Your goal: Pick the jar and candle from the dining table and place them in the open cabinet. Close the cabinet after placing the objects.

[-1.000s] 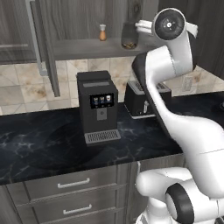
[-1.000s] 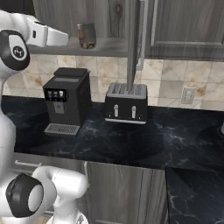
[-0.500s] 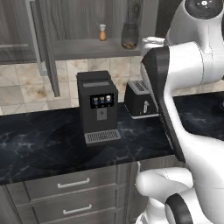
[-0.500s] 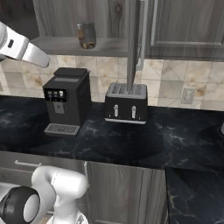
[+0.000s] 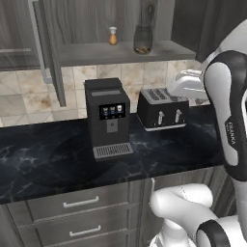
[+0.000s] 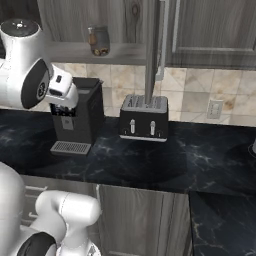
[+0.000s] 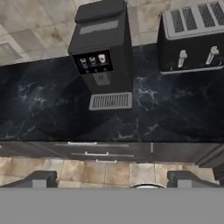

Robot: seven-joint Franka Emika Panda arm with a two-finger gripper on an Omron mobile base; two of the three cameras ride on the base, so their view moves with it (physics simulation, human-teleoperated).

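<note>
The jar (image 5: 141,40), dark smoky glass with brownish bits at its bottom, stands on the grey shelf of the open cabinet (image 5: 159,49); the right base view has the jar (image 6: 98,40) too. The cabinet door (image 5: 49,53) hangs open to the left, edge-on as door (image 6: 152,50) from the right. My white hand (image 5: 187,85) hovers below the shelf, beside the toaster. In the hand view my gripper (image 7: 111,179) is open and empty, its fingertips (image 7: 40,179) wide apart, looking down at the counter. The dining table is out of view.
A small orange pale-topped candle (image 5: 113,36) stands on the shelf left of the jar. A black coffee machine (image 5: 108,117) and a black toaster (image 5: 161,109) sit on the black marble counter (image 5: 43,159), with grey drawers (image 5: 79,202) beneath.
My arm has swung down and back from the cabinet shelf to counter height. The jar stays on the shelf. The gripper stays open.
</note>
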